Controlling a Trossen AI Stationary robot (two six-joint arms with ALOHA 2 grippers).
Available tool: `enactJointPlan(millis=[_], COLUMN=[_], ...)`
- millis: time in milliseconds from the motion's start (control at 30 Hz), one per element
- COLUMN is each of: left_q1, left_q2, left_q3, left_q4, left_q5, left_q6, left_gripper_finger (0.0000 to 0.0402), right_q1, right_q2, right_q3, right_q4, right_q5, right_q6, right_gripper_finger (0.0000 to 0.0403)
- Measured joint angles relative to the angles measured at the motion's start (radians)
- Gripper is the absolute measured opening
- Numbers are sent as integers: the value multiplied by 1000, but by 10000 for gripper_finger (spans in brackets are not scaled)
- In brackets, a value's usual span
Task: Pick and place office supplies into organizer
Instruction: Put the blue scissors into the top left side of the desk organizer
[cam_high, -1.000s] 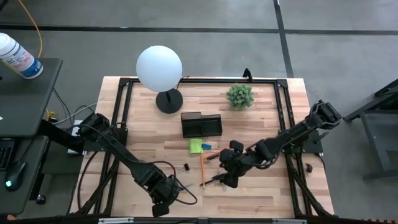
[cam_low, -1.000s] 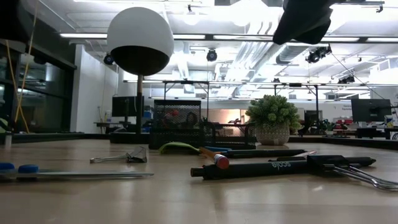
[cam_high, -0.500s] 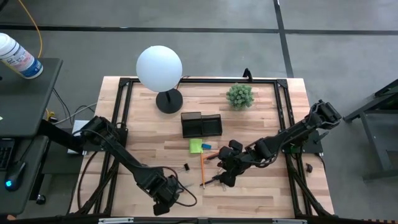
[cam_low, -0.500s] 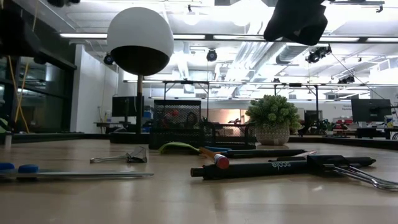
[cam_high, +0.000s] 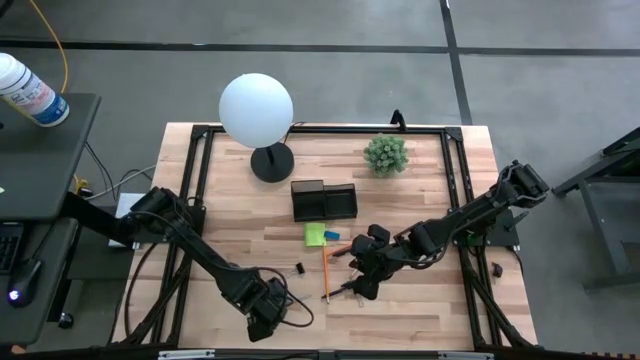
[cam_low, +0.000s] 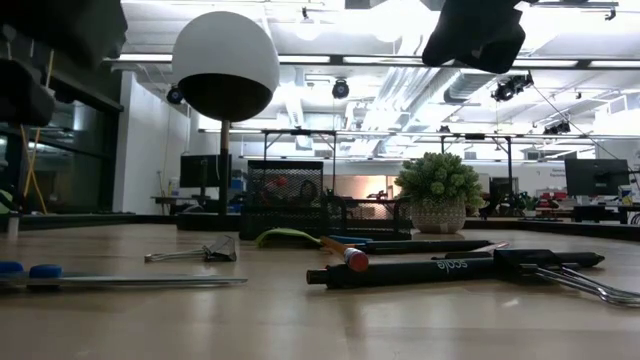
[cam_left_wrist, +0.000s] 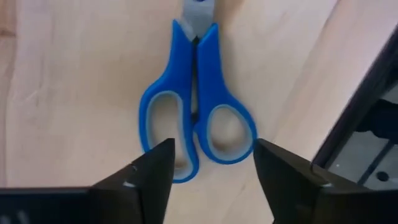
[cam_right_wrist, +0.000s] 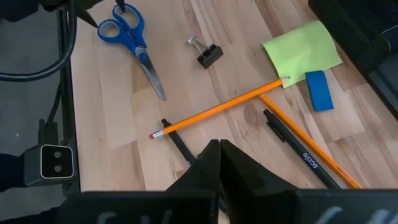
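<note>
Left gripper (cam_left_wrist: 211, 165) hovering over the blue-handled scissors (cam_left_wrist: 198, 106), jaws spread and empty.

The scissors are lying flat on the table (cam_high: 250, 245) near its near-left edge, closed. In the left wrist view the two finger loops are sitting between the spread fingertips (cam_left_wrist: 158, 155), and the long axis is running straight away from the gripper toward the blades; a straight descent would likely bracket the handles. The organizer (cam_high: 324, 200) is standing well apart, toward the far middle, so the carry is going far and right. The right gripper (cam_right_wrist: 217, 155) is hanging over the orange pencil (cam_right_wrist: 221, 107) and dark pen (cam_right_wrist: 292, 145), fingers pressed together, holding nothing. The left arm is the nearer one to the scissors.
</note>
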Motion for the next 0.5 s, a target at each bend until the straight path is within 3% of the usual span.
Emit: enactJointPlan(millis=[167,500], left_q1=[0,-7], left_q2=[0,0], left_q3=[-2,-7], left_q4=[-7,-28], left_q5=[-13,-70], left_q6=[0,-27], left_gripper_finger=[216,162], right_q1=[0,0], right_q2=[0,0], right_q3=[0,0], right_q4=[0,0], right_q5=[0,0], right_q6=[-1,-2], right_gripper_finger=[0,0])
